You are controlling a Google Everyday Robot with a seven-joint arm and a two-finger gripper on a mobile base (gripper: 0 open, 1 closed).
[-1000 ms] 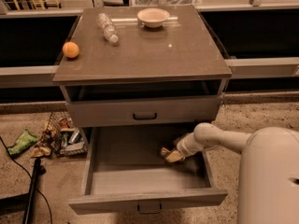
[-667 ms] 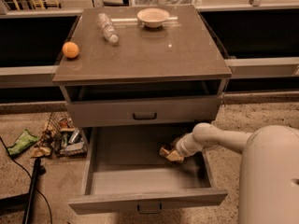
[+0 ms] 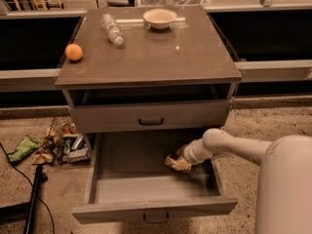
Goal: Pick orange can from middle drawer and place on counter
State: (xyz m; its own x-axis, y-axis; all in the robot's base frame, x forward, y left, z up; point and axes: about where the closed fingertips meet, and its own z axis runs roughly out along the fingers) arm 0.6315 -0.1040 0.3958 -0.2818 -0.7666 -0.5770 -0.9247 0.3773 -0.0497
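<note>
**Robot arm reaching into an open drawer, with a can at its tip**

We have 1 camera view, looking down at a grey cabinet from the front.

The middle drawer [image 3: 146,206] is pulled well out, its front nearest us. The white arm [image 3: 229,145] comes in from the right and slants down into it. The tool [image 3: 183,159] is low inside the drawer, toward the right side. The orange can [image 3: 173,164] is at the tool's tip, a dull gold-brown shape that looks crumpled. It seems to lie on or just above the drawer floor. We cannot tell whether the tool is spread, pressed together or pinching the can.

Above, the shallower upper drawer [image 3: 151,116] is closed. The counter [image 3: 156,62] carries 3 things: a clear bottle [image 3: 112,29] lying on its side at the back left, a pale bowl [image 3: 160,18] at the back centre, and a round orange fruit [image 3: 73,51] near the left edge. The front half is bare. Wrappers and litter [image 3: 63,143] sit on the floor to the cabinet's left.

We judge that the risks are these. A dented can may slip from a shallow hold. In lifting, the can or arm could catch the upper drawer's underside or the drawer's right wall. A hasty placement could nudge the fruit or the bottle into rolling.

We can read no brand, label or writing on the can, the bottle or anything else.
</note>
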